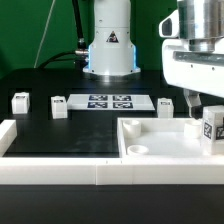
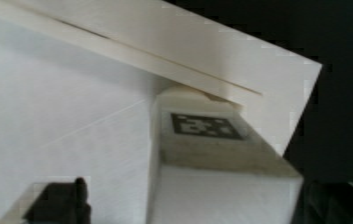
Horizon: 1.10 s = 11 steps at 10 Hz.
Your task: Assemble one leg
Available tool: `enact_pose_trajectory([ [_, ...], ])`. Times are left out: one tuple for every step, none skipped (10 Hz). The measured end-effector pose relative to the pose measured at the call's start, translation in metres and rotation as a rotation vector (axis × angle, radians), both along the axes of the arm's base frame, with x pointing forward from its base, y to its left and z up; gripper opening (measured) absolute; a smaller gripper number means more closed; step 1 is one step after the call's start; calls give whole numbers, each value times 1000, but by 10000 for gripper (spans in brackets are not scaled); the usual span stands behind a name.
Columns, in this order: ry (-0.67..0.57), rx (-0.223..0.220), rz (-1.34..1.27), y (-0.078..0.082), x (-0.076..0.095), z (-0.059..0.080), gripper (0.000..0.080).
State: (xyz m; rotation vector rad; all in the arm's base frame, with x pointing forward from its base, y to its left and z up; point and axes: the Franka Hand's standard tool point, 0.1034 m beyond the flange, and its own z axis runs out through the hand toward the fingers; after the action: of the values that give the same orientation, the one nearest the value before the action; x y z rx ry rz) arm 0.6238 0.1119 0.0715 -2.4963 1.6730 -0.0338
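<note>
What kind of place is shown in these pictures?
Most likely a robotics lab bench. A black table carries the marker board, small tagged white legs and a large white tray-like part. The robot's base stands behind, with the end effector over the tray.

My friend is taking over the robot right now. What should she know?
Tool: down at the tray's far right corner in the exterior view, open at a leg; the fingers are partly hidden.
Tray: front right on the table, with a corner hole showing near left.
Three loose legs.
Marker board behind.
Done: one leg brought to the tray.
Left: seat it; not confirmed seated.
</note>
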Motion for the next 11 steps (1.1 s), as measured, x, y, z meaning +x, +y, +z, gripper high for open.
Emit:
enact_pose_trajectory([
  [-11,-14,114,0,0,0,628],
  [-22,-25,219,-1,1,0,645],
  [-37,-39,366,-1,1,0,648],
  [-44,-46,432,-1,1,0,648],
  [-56,-58,558,-1,1,0,649],
  [-64,-67,628,-1,1,1,649],
  [-73,-85,744,1,2,2,649],
  [-81,-100,846,3,2,2,649],
  [-88,-113,933,3,3,2,649],
  [-93,-123,1009,2,3,2,649],
  [-100,-138,1118,0,3,2,649],
])
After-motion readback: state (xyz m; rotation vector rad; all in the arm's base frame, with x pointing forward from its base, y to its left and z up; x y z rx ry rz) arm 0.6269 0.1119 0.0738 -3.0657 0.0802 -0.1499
